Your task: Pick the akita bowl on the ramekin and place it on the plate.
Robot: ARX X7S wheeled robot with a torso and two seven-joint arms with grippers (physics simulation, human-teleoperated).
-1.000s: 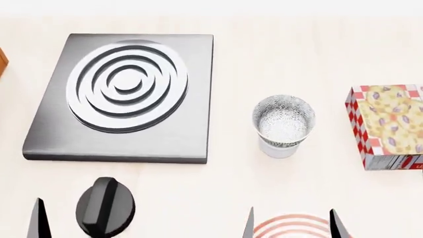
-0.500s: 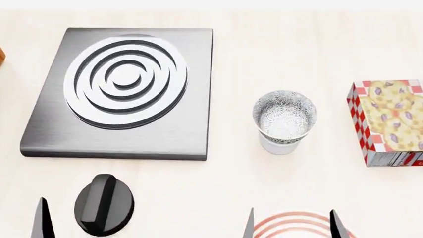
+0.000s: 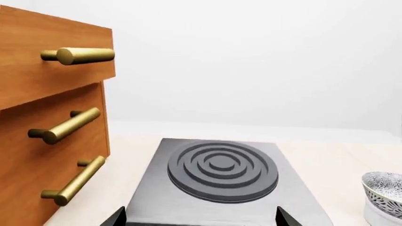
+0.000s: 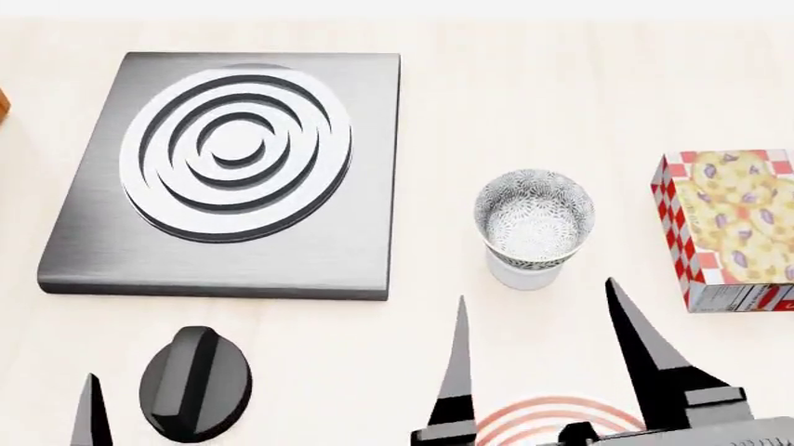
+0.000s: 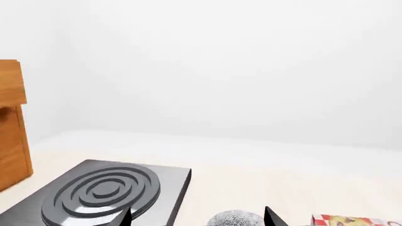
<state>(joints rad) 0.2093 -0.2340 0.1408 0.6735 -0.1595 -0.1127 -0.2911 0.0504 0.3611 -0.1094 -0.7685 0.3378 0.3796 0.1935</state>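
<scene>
Head view is showing the right claw (image 4: 536, 325) wide open, reaching for the bowl (image 4: 534, 217) just ahead on the ramekin (image 4: 526, 270), needing to close around it next.

A pale wooden tabletop (image 4: 422, 111) carries a dark stove plate (image 4: 230, 172) at ten o'clock, a black knob (image 4: 195, 383) at seven, the ramekin (image 4: 527, 269) just right of centre, a red-checked box (image 4: 726, 232) at three, and the plate (image 4: 546, 418) at five.
</scene>
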